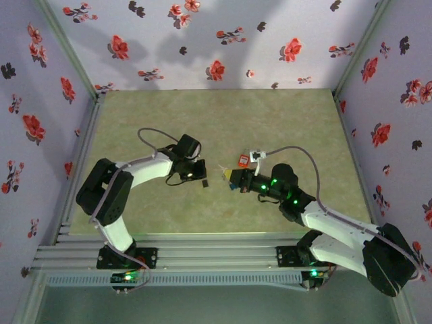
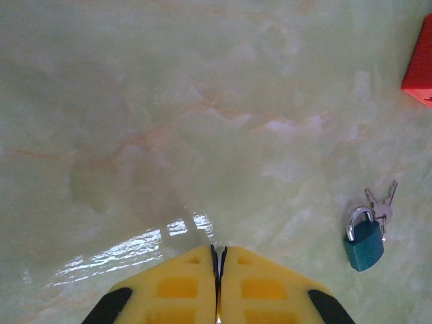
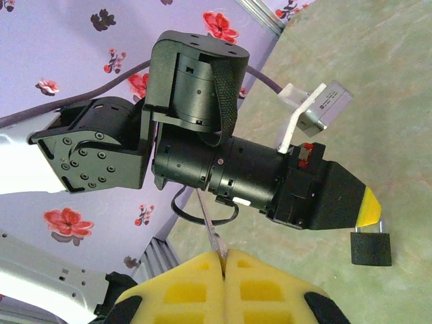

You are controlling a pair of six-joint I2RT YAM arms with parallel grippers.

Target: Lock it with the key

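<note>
Right gripper [image 3: 223, 256] pinched a thin silver key-like blade [image 3: 208, 226], seemingly for insertion; closed left gripper [image 2: 217, 250] was at the mid-desk black metal padlock [image 2: 364, 246].

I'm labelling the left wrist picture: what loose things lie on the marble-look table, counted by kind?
Teal padlock with silver shackle: 1
Bunch of silver keys: 1
Red box: 1
Total: 3

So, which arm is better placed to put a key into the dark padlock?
Right, probably. The right gripper is shut on what looks like a thin key, facing the dark padlock at the left gripper's tip.
</note>
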